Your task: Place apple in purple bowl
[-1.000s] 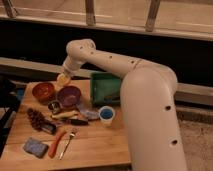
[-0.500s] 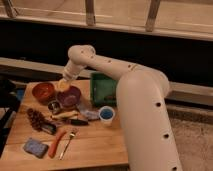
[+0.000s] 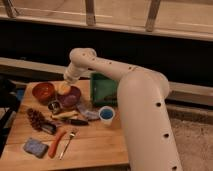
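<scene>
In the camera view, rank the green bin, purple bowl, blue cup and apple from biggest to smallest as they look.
1. Green bin, partly hidden by the arm.
2. Purple bowl.
3. Blue cup.
4. Apple, at the gripper above the bowl's back rim.

Cup and apple look close; the cup sits nearer the camera, so that order is unsure.

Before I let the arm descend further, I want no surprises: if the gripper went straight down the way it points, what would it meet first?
Most likely the purple bowl: the gripper, with the apple at its tip, points down over the bowl's left rim. Depth is unclear.

Lab-like room: tool (image 3: 65, 86) over cluttered wooden table (image 3: 95, 145).
</scene>
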Tool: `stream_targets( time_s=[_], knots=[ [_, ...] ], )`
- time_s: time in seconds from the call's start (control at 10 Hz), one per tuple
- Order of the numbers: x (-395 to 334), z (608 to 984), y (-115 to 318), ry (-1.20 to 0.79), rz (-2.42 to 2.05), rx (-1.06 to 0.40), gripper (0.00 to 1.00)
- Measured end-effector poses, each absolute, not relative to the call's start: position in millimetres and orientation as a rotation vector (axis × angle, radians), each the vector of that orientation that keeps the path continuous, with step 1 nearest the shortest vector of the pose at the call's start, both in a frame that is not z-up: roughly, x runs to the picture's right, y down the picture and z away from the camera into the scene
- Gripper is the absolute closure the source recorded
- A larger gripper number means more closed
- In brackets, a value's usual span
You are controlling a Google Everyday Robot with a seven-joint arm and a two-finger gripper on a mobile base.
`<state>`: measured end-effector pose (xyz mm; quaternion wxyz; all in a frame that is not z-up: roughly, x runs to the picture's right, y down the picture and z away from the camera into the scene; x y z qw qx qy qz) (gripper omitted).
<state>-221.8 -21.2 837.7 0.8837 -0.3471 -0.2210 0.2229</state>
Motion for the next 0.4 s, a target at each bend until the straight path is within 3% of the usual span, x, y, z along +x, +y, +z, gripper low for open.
stream_targets(
  time_s=[0.4],
  knots=[
    [-220.2, 837.7, -21.9, -0.46, 0.467, -0.722, 0.2]
  ],
)
